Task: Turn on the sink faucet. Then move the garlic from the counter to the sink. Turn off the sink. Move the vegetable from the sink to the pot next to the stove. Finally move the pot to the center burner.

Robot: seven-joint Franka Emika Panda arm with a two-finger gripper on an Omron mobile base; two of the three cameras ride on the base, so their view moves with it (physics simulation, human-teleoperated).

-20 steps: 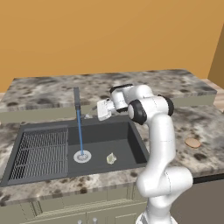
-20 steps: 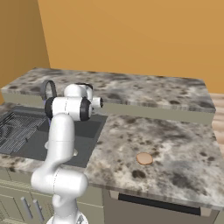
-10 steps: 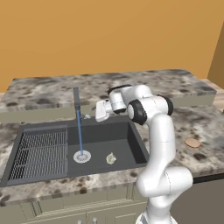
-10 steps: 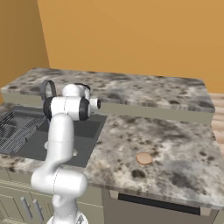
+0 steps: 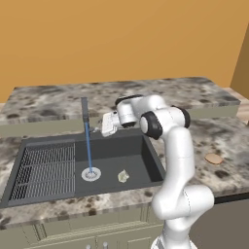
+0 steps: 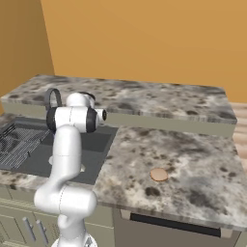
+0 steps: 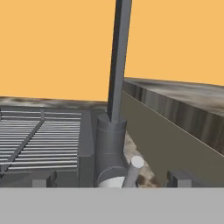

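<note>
Water runs in a thin blue stream from the sink faucet (image 5: 85, 109) down to the round drain (image 5: 91, 173). The garlic (image 5: 123, 176), a small pale bulb, lies on the floor of the sink (image 5: 138, 155), right of the drain. My gripper (image 5: 103, 129) hangs open just right of the faucet's base, at counter height. In the hand view the faucet (image 7: 117, 65) rises straight ahead, and its small lever (image 7: 133, 169) sticks out between my open gripper's (image 7: 111, 179) fingertips (image 7: 43, 179). Nothing is held.
A wire rack (image 5: 46, 168) covers the sink's left half. A raised counter ledge (image 5: 160, 90) runs behind the sink. On the speckled counter (image 6: 193, 159) to the right lies a small brown disc (image 6: 159, 174). My white arm (image 5: 177, 160) stands at the sink's right edge.
My gripper has crept a little left and down, closer to the faucet's base. The water keeps running and the garlic has not moved.
</note>
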